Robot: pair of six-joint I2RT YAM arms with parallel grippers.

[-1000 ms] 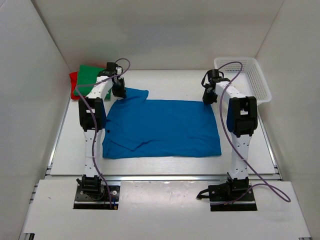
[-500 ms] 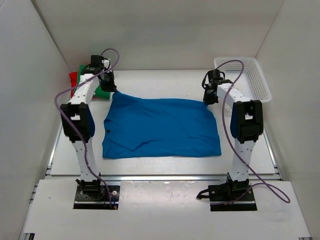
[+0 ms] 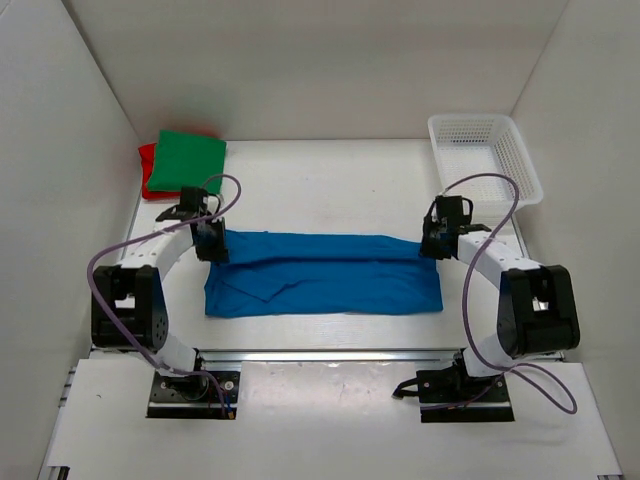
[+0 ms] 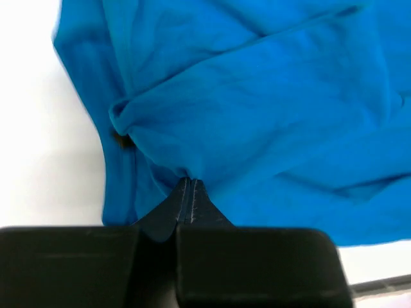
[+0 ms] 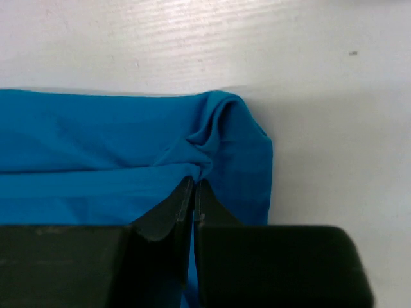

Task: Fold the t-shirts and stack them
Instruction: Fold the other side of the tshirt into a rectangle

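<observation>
The bright blue t-shirt (image 3: 320, 275) lies across the middle of the table, its far edge doubled over toward the near side. My left gripper (image 3: 212, 248) is shut on the blue t-shirt's far left corner (image 4: 186, 128). My right gripper (image 3: 432, 243) is shut on its far right corner (image 5: 212, 138). The cloth bunches at both pairs of jaws. A folded green t-shirt (image 3: 187, 160) lies on a folded red t-shirt (image 3: 147, 166) at the far left.
A white plastic mesh basket (image 3: 485, 158) stands at the far right corner. White walls close in the table on three sides. A metal rail (image 3: 330, 353) runs along the table's near edge.
Both grippers have pulled the blue t-shirt's far edge toward the near side, folding the far half over. The shirt now shows as a narrower band. The green and red pads are uncovered.
</observation>
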